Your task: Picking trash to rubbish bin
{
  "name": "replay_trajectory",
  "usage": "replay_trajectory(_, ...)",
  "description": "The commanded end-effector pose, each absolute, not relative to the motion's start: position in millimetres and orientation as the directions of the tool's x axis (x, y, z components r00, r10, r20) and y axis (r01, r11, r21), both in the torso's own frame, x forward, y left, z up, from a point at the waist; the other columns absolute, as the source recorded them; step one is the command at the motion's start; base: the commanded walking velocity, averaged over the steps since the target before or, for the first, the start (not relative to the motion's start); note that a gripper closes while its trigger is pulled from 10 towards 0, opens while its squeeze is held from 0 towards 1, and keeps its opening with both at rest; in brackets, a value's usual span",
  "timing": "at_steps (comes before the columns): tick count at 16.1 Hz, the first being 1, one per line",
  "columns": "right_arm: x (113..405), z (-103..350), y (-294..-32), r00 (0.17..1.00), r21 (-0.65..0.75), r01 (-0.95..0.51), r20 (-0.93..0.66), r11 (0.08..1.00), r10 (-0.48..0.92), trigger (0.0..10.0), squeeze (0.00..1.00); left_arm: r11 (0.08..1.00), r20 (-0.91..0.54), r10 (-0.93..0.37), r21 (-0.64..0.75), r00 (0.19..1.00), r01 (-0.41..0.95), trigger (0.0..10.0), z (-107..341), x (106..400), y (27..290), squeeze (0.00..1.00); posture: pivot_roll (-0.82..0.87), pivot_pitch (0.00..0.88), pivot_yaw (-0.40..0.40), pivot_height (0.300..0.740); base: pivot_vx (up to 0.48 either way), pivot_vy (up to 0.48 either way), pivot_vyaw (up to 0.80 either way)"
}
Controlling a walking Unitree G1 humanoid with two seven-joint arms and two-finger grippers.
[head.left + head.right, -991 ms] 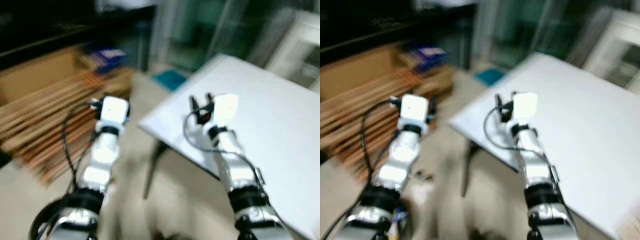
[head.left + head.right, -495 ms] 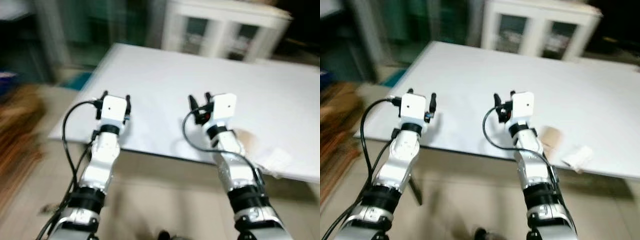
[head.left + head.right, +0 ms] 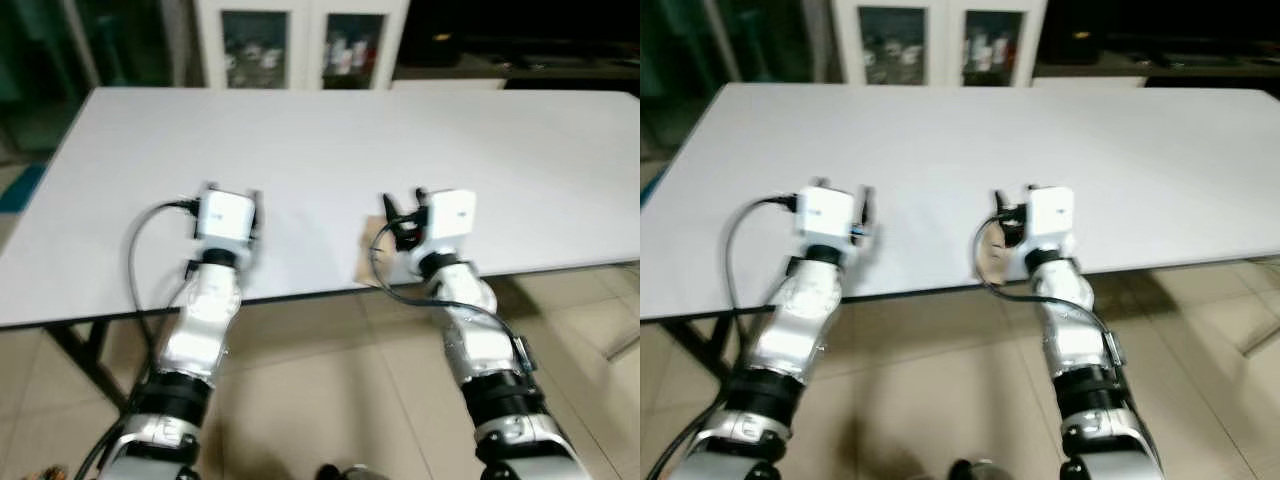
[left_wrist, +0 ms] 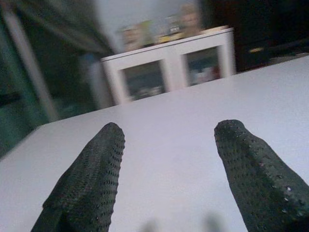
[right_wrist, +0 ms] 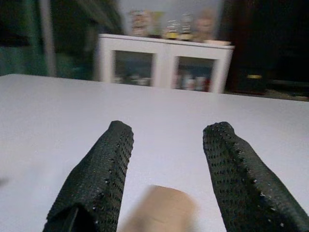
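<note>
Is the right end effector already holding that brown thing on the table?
No, the right end effector is open, with the brown object lying on the white table.

You have a white worktop point(image 3: 320, 140) in front of you; a small tan piece of trash point(image 3: 372, 258) lies at its near edge.

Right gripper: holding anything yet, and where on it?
Nothing held. The right gripper is open above a brown piece of trash on the white table; left gripper is open too.
</note>
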State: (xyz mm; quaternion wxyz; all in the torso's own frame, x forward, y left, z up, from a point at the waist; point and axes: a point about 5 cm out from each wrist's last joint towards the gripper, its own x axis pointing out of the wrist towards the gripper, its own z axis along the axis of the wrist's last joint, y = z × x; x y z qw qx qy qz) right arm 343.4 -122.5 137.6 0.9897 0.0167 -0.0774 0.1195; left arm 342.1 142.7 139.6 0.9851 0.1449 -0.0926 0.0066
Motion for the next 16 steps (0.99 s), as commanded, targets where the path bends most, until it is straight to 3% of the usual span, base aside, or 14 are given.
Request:
replay_trajectory(1,343.7,139.5,-119.1,0.957,0.024,-0.248,0.16,0.968,0.241,10.0,0.0,0.954,0.178,-0.018,0.297,0.984,-0.036,10.0,141.1,343.9,144.3,0.0,0.01,0.024,-0.061,0.74,0.0,0.0,-0.79)
replay_trajectory(9,340.8,133.6,-116.7,0.957,-0.022,-0.256,0.133,0.966,0.257,10.0,0.0,0.956,0.16,-0.044,0.294,0.986,-0.005,10.0,136.9,342.5,137.7,0.0,0.0,0.018,-0.053,0.74,0.0,0.0,0.0)
replay_trajectory(16,340.0,130.1,-114.9,0.959,-0.029,-0.256,0.115,0.966,0.258,10.0,0.0,0.957,0.154,-0.059,0.29,0.986,0.012,10.0,135.7,341.6,134.5,0.0,0.01,0.006,-0.051,0.74,0.0,0.0,0.71)
